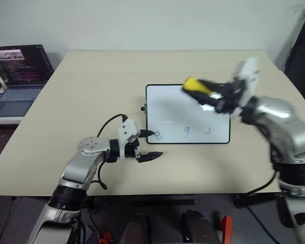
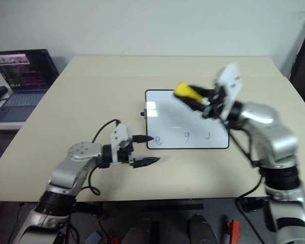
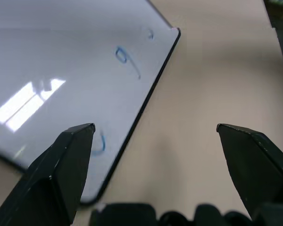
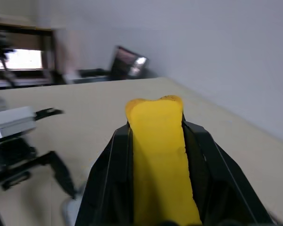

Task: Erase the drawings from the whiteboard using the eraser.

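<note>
The whiteboard lies flat on the tan table, right of centre. The drawings, small blue squiggles "e", "g" and "j", run along its near edge. My right gripper hovers above the board's far right part, shut on the yellow eraser. In the right wrist view the eraser sticks out between the two black fingers. My left gripper stands open at the board's near left corner, one fingertip over the "e". The left wrist view shows the board's edge between the spread fingers.
An open laptop sits on a lower surface to the far left of the table. A black cable loops from my left wrist. The table's front edge runs just behind my left arm. Bare tabletop lies left of the board.
</note>
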`<state>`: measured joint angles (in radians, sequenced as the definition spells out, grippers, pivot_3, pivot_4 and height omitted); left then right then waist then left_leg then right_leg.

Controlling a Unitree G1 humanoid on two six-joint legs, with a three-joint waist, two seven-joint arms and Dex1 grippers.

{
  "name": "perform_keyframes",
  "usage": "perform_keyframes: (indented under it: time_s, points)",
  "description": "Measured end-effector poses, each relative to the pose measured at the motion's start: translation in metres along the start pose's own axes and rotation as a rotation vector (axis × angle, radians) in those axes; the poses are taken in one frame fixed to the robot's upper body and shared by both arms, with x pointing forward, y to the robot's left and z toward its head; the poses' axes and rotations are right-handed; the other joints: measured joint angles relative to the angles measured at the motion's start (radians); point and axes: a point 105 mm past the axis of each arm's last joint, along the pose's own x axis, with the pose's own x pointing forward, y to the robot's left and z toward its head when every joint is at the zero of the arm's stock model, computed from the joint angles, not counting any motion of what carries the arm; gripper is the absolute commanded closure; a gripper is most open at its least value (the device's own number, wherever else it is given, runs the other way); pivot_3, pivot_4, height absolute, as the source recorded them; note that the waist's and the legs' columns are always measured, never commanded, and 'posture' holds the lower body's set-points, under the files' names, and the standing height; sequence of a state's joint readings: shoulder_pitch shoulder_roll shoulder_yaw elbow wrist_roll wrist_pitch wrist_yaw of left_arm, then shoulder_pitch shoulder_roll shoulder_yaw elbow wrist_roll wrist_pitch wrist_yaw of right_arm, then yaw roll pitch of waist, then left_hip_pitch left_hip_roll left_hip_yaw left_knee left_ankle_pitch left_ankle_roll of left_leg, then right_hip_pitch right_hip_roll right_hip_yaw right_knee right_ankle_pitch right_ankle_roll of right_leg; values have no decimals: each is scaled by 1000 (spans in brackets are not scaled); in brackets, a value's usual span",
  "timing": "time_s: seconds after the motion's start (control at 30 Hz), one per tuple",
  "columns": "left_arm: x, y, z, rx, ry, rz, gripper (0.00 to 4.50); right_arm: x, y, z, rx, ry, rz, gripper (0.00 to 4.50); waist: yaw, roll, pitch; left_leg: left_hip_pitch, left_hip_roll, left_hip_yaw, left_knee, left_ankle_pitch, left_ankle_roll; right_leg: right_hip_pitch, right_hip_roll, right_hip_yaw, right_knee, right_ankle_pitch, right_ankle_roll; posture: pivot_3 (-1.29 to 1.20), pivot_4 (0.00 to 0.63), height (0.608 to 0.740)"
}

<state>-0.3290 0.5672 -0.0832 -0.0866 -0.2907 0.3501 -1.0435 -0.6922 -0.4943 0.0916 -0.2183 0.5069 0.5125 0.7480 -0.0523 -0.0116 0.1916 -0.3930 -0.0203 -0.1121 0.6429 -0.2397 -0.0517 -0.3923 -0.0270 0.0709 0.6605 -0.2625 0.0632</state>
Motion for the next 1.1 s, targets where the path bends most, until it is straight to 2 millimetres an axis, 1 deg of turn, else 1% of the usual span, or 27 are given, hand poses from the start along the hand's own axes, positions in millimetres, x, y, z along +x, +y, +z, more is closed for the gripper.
perform_keyframes:
  time_s: [0.07,0.1,0.17,0.27,0.37,0.43,0.53,0.63,0.73,0.9,1.1]
  points:
    - [-15,3,-4,10,10,57,0,25,20,-15,-25,7,85,3375,6,0,0,-2,-1,0,0,0,0,-3,-2,0,1,0,0,0,150,740]
    - [-25,5,-8,14,18,94,0,37,30,-27,-54,21,127,3376,8,0,0,-4,-2,0,0,0,0,-5,-3,-1,1,0,0,0,150,740]
    - [-38,7,-15,19,22,161,0,57,39,-50,-152,63,165,3377,11,0,0,-5,-2,1,0,0,0,-7,-4,-1,1,0,0,0,150,740]
    - [-40,7,-20,47,5,213,0,70,43,-73,-264,99,210,3377,24,-1,0,-7,-3,1,0,0,-1,-10,-4,-1,2,0,0,0,150,740]
    - [-36,8,-20,68,-60,255,0,74,41,-88,-332,114,239,3377,24,-1,-1,-7,-3,2,0,0,-1,-10,-4,-1,3,1,0,0,150,740]
    - [-37,9,-24,76,-60,277,0,76,36,-98,-364,130,243,3377,19,-1,-1,-7,-3,3,0,0,-1,-11,-3,0,4,1,-1,0,150,740]
    - [-39,9,-27,73,-58,295,0,71,21,-113,-407,191,231,3377,13,-1,-1,-7,-2,3,-1,0,-1,-12,-2,0,4,1,-1,0,150,740]
    - [-40,6,-28,70,-57,298,0,66,13,-125,-423,238,224,3377,6,-1,-1,-7,-2,4,-1,0,-1,-12,-2,0,4,1,-1,0,150,740]
    - [-41,1,-29,71,-52,287,0,65,11,-127,-456,249,236,3377,0,-1,-1,-7,-2,3,-1,0,-1,-12,-2,0,5,1,-1,0,150,740]
    - [-40,-3,-20,84,-64,268,0,67,8,-130,-487,278,248,3378,0,-1,-1,-5,-2,3,0,0,-1,-11,-2,0,7,1,-2,0,150,740]
    - [-41,-3,-21,73,-54,271,0,67,15,-137,-487,285,275,3378,-2,-2,-1,-1,-2,3,1,0,-1,-9,1,1,11,2,-4,0,150,740]
